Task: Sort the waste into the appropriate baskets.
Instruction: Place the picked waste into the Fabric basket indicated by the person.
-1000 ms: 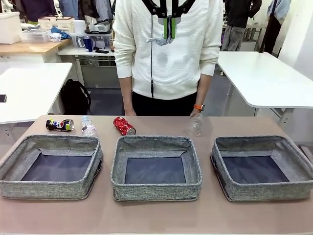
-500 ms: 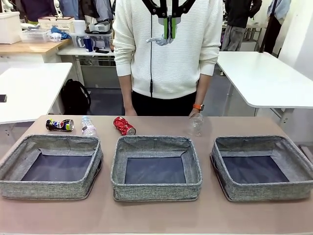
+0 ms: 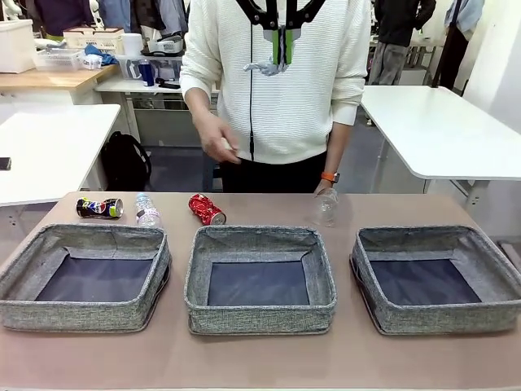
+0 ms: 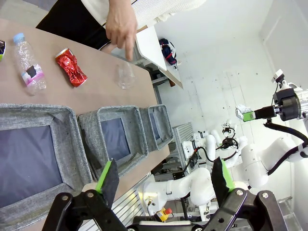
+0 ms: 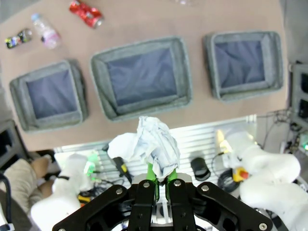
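High over the table's near side, my right gripper (image 3: 282, 55) is shut on a crumpled white paper ball (image 3: 265, 68); in its wrist view the gripper (image 5: 161, 175) pinches the paper ball (image 5: 154, 144) far above the three grey baskets (image 5: 143, 107). Behind the baskets (image 3: 260, 316) lie a dark can (image 3: 99, 208), a clear bottle (image 3: 146, 210), a red can (image 3: 207, 208) and a crushed clear container (image 3: 325, 207). My left gripper (image 4: 163, 175) is open and holds nothing, well off to the side of the baskets (image 4: 76, 144), with the bottle (image 4: 28, 67) and red can (image 4: 70, 67) beyond.
A person in a white sweater stands at the far edge, one hand (image 3: 216, 142) raised at waist height and the other hand (image 3: 327, 186) by the clear container. White tables stand to the left and right behind.
The person's hand on the picture's left has risen from beside the table edge to waist height. Both grippers and the waste on the table stay put.
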Robot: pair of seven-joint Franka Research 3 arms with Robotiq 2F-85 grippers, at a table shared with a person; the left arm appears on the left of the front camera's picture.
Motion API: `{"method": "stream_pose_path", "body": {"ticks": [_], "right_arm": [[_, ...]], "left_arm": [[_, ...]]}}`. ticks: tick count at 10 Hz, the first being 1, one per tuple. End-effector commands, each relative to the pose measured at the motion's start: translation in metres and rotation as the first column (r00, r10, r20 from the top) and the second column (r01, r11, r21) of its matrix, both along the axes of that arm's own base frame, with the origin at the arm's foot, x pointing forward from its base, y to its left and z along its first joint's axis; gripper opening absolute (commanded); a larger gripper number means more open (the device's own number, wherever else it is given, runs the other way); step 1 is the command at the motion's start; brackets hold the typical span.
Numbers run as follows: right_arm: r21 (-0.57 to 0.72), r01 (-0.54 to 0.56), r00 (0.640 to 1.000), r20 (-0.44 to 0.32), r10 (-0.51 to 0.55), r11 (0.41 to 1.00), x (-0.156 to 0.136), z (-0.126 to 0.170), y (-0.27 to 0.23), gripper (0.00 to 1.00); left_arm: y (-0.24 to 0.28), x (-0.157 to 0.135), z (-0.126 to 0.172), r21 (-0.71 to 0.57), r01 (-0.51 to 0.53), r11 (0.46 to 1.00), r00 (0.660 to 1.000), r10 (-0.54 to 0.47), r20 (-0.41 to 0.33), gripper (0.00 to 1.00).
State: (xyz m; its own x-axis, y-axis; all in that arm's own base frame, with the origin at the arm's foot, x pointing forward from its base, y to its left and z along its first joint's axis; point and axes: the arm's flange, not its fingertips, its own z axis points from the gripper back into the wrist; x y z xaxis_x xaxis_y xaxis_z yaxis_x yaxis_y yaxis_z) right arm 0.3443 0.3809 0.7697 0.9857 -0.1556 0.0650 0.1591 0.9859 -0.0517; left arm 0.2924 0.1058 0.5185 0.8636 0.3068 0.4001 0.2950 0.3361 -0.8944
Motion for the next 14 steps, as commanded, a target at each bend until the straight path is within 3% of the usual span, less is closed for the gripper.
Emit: {"method": "stream_pose_path", "body": {"ticks": [1,8,9,10,11,14], "right_arm": [[0.009,-0.009,1.000,0.009,0.009,1.000,-0.001,0.001,0.001,0.07],[0.009,-0.009,1.000,0.009,0.009,1.000,-0.001,0.001,0.001,0.07],[0.000,0.000,1.000,0.000,0.000,1.000,0.000,0.000,0.000,0.07],[0.050,-0.166,0.986,0.031,0.165,0.985,-0.002,-0.020,0.017,0.07],[0.085,-0.320,0.947,0.013,0.320,0.944,-0.001,-0.050,0.036,0.07],[0.173,-0.563,0.820,-0.004,0.572,0.808,0.013,-0.134,0.101,0.07]], "left_arm": [[-0.002,0.001,0.000,-0.011,0.004,1.000,1.000,-0.004,0.027,1.00],[-0.002,0.001,0.000,-0.011,0.004,1.000,1.000,-0.004,0.027,1.00],[0.000,0.000,0.000,0.000,0.000,1.000,1.000,0.000,0.000,1.00],[-0.034,-0.058,0.036,0.158,-0.091,0.983,0.996,0.090,0.014,1.00],[-0.034,-0.088,0.054,0.219,-0.120,0.968,0.993,0.122,0.008,1.00],[-0.001,-0.101,0.056,0.226,-0.185,0.956,0.981,0.192,-0.006,1.00]]}}
